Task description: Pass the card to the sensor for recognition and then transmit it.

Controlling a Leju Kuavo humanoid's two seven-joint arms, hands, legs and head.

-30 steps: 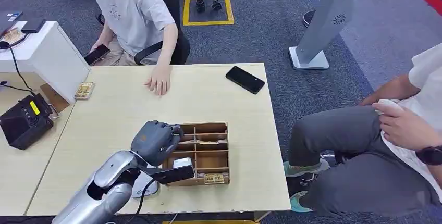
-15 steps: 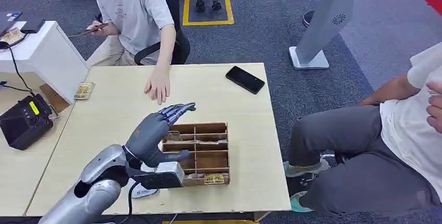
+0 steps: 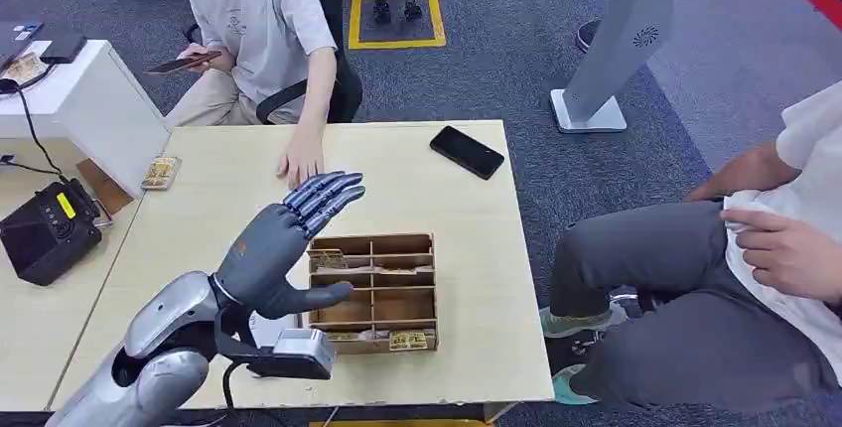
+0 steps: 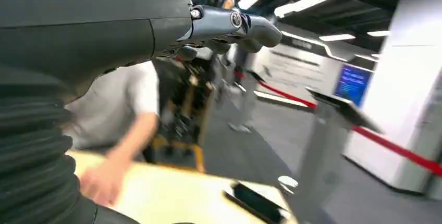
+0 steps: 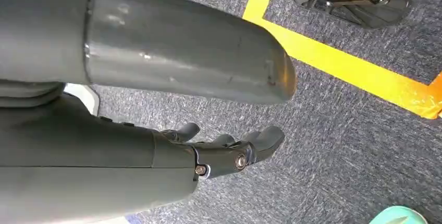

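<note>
**Left robot hand raised open above the card tray**

Nearest the robot, at the front edge of the desk (image 3: pixel 457 348), a small white rectangular device (image 3: pixel 266 331) lies on the surface, mostly hidden under the silver left arm. Just beyond it, toward the front middle of the desk, sits a brown divided tray (image 3: pixel 382 293); a patterned card (image 3: pixel 408 341) lies in its front row, and more cards lie in other compartments. The left robot hand (image 3: pixel 283 248) is lifted above the tray's left side, fingers stretched wide and pointing away from the robot, thumb out over the tray, with nothing in it. The right robot hand (image 5: pixel 224 148) hangs low beside the robot's body over grey carpet marked with a yellow line (image 5: pixel 344 67), fingers loosely spread and empty.

Farther back, a seated person's hand (image 3: pixel 301 157) rests flat on the desk near its far edge. A black phone (image 3: pixel 467 152) lies at the far right corner. At the far left corner a small stack of cards (image 3: pixel 160 172) lies against a white box (image 3: pixel 94 109). On the next desk to the left sits a black controller (image 3: pixel 45 233). A second person sits off the desk's right side, and a grey stand (image 3: pixel 611 60) rises from the carpet behind.
</note>
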